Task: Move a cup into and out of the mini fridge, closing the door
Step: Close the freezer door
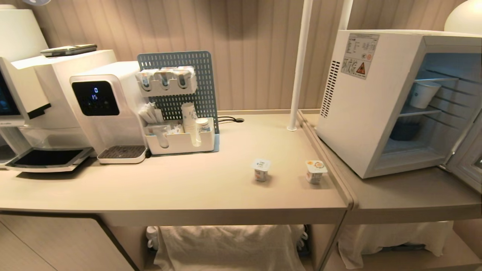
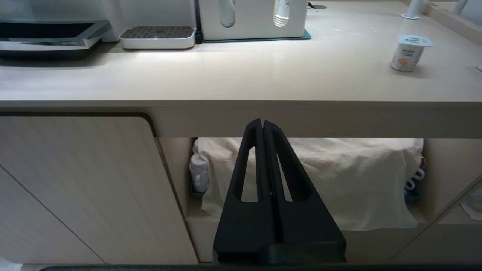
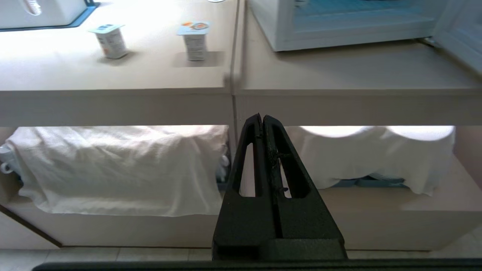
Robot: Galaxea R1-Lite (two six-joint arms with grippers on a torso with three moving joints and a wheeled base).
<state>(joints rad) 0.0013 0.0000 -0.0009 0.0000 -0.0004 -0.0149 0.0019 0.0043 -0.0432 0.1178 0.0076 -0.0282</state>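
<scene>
Below counter (image 2: 226, 82), left claw (image 2: 262, 124), right claw (image 3: 262, 118) closed, empty

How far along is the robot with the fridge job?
Barely begun. Done: the mini fridge stands with its door swung open, and a paper cup sits on its lower shelf. In hand: nothing; the left end effector and right end effector hang shut below the counter. Left: moving cups and closing the door.

Neither arm shows in the head view. In the left wrist view the left hand (image 2: 262, 124) fills the lower middle of the frame, its two black fingers (image 2: 251, 150) pressed together and empty. In the right wrist view the right hand (image 3: 262, 118) sits likewise at lower centre, fingers (image 3: 252, 146) closed tip to tip, gripping nothing.
</scene>
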